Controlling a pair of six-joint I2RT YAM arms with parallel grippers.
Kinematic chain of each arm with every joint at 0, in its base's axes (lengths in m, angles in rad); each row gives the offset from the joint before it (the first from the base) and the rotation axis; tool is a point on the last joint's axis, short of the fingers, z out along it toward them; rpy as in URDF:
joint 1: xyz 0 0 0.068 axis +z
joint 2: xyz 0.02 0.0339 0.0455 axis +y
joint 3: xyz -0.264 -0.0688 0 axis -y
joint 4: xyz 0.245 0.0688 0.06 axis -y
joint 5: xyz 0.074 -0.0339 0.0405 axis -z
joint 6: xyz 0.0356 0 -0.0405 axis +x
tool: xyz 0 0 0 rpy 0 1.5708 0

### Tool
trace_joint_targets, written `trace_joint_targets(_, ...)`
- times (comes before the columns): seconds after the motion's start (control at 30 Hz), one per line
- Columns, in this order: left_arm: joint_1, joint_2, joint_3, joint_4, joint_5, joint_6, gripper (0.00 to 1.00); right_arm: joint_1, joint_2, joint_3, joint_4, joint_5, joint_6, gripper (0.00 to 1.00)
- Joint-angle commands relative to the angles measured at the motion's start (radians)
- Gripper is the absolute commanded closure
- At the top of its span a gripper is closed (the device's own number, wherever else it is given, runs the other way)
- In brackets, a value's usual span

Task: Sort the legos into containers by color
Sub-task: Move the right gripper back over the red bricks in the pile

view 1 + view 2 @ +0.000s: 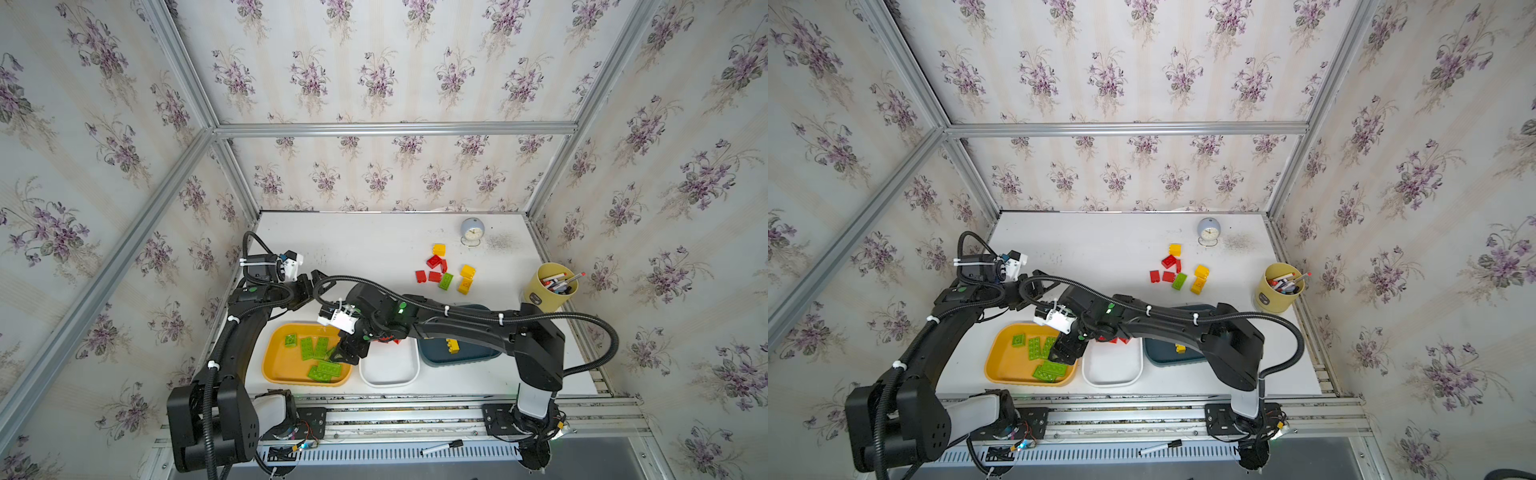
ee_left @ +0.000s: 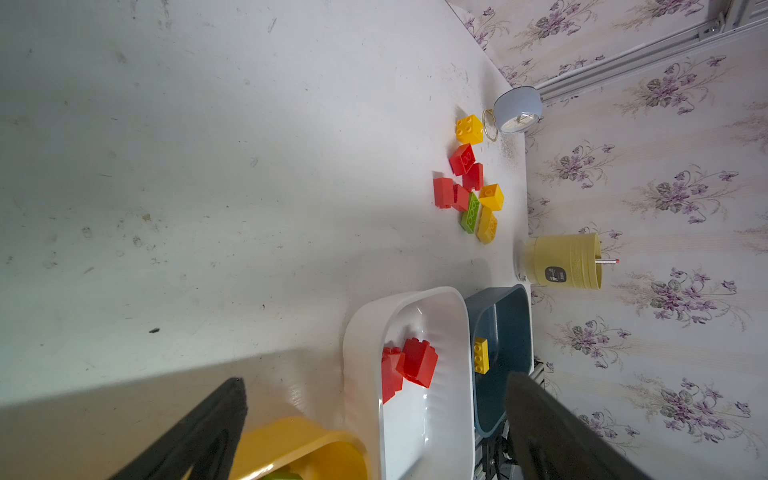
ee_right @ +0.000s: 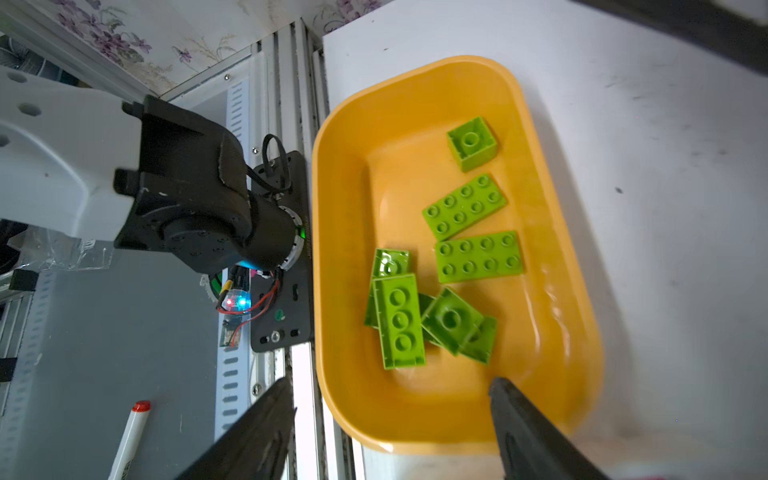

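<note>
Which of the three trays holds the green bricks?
The orange-yellow plastic tray; the white plastic tray holds red bricks, the dark teal-blue tray a yellow brick.

On your white table (image 1: 365, 245), look to the far side, right of centre: a small round pale-blue clock (image 1: 472, 230) stands on a thin wire foot, its face turned toward the front. Just to its right you have a grey speckled smudge (image 1: 498, 242) on the tabletop. At the right edge, nearer the front, a pale-yellow cup (image 1: 548, 297) stands upright, packed with pens (image 1: 559, 282). Before the table, a white marker (image 1: 441, 447) with a dark cap lies on the slotted grey ledge (image 1: 415, 455). Violet-sprigged wallpaper (image 1: 374, 75) in an aluminium frame (image 1: 395, 129) surrounds you.
</note>
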Motion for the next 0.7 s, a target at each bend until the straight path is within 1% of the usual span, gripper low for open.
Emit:
trace_joint_targets(0.0, 0.001, -0.005, 0.001, 0.001, 0.03, 0.013, 0.01, -0.063, -0.098, -0.066, -0.056, 0.041, 0.029, 0.22)
trace_joint_targets(0.07, -0.001, -0.009, 0.004, 0.001, 0.037, 0.01, 0.01, -0.135, -0.176, -0.12, -0.093, 0.064, 0.052, 0.22)
trace_joint_targets(0.2, -0.008, -0.022, 0.002, 0.0, 0.052, -0.002, 0.01, -0.297, -0.287, -0.198, -0.153, 0.116, 0.069, 0.19)
trace_joint_targets(0.33, -0.02, -0.033, -0.003, 0.01, 0.063, -0.014, 0.01, -0.472, -0.313, -0.215, -0.192, 0.169, 0.056, 0.17)
trace_joint_targets(0.37, -0.022, -0.035, -0.005, 0.012, 0.064, -0.017, 0.01, -0.517, -0.306, -0.212, -0.194, 0.186, 0.05, 0.16)
trace_joint_targets(0.4, -0.026, -0.036, -0.005, 0.015, 0.062, -0.017, 0.01, -0.54, -0.298, -0.21, -0.186, 0.201, 0.052, 0.15)
trace_joint_targets(0.43, -0.028, -0.036, -0.005, 0.018, 0.062, -0.024, 0.01, -0.599, -0.279, -0.201, -0.179, 0.208, 0.055, 0.15)
trace_joint_targets(0.47, -0.032, -0.036, -0.005, 0.022, 0.062, -0.028, 0.01, -0.624, -0.253, -0.184, -0.182, 0.218, 0.055, 0.14)
trace_joint_targets(0.57, -0.045, -0.034, -0.003, 0.037, 0.059, -0.043, 0.01, -0.665, -0.151, -0.124, -0.185, 0.261, 0.06, 0.15)
trace_joint_targets(0.67, -0.059, -0.032, 0.008, 0.047, 0.059, -0.057, 0.01, -0.684, -0.049, -0.06, -0.177, 0.302, 0.088, 0.15)
